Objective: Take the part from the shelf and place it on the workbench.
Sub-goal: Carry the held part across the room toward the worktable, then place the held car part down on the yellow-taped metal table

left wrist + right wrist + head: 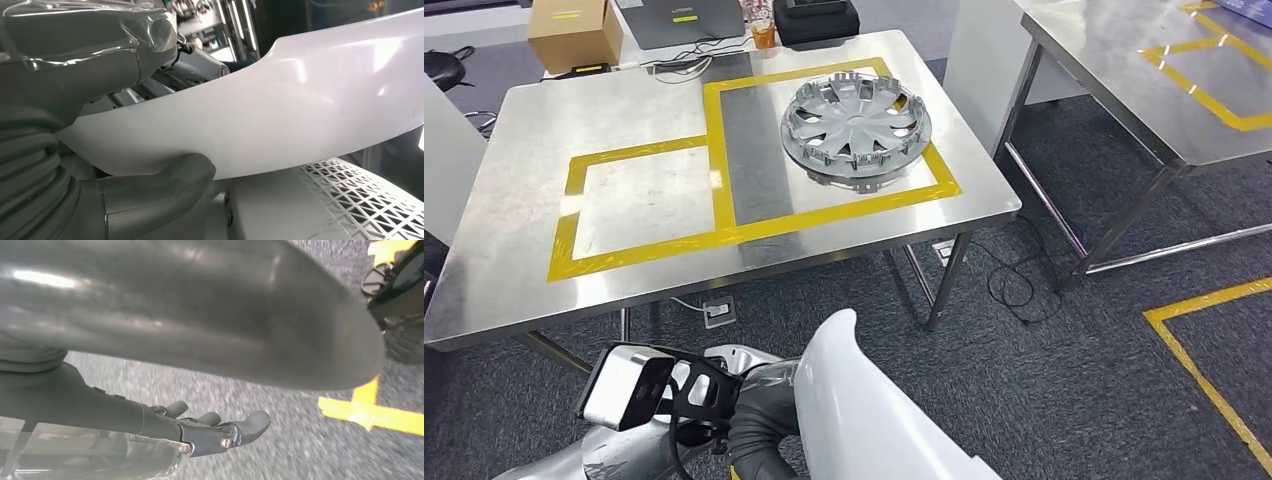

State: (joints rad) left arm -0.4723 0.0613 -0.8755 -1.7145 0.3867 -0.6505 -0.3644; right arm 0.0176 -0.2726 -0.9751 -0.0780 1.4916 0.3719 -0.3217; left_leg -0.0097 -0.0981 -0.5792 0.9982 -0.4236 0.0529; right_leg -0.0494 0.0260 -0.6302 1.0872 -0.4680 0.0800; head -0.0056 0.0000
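Left hand [150,185] is gripping the white curved panel [864,420], thumb pressing its underside, holding it low in front of the robot, short of the workbench [514,290]; right hand [215,432] is hanging over grey carpet, fingers loosely extended, holding nothing; silver hubcap [856,125] is sitting inside the yellow-taped area on the bench.

No text, number or brand can be read. The cardboard box [574,32] has a yellow label, but it is too small to read. The laptop [686,20] has a small logo on its lid, also too small. The orange bottle [762,22] has a label too blurred to read.
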